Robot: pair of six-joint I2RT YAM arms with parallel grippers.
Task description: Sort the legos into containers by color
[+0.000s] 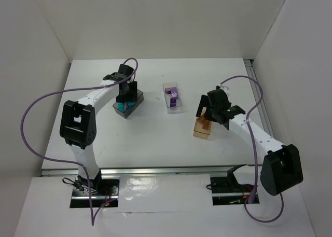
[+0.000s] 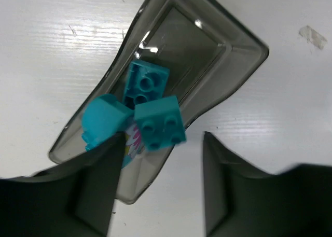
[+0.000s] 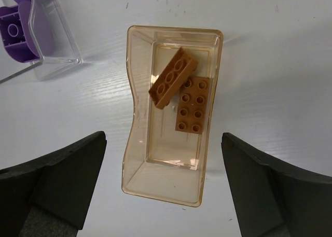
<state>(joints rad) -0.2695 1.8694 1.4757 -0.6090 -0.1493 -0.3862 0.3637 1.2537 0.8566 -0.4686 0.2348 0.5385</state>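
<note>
The dark grey bin [image 2: 207, 45] holds three teal legos [image 2: 147, 84], one [image 2: 158, 123] slightly blurred at its near end, over a printed piece. My left gripper [image 2: 161, 167] is open and empty just above that bin [image 1: 128, 108]. The amber bin [image 3: 171, 33] holds two orange-brown legos [image 3: 173, 77], one leaning on the other [image 3: 193, 106]. My right gripper [image 3: 163, 169] is open and empty above it [image 1: 202, 128]. The clear bin [image 1: 173, 98] holds purple legos [image 3: 13, 32].
The three bins stand in a row across the middle of the white table [image 1: 155, 143]. White walls enclose the back and sides. Purple cables loop from both arms. A metal rail [image 1: 155, 170] runs along the near edge.
</note>
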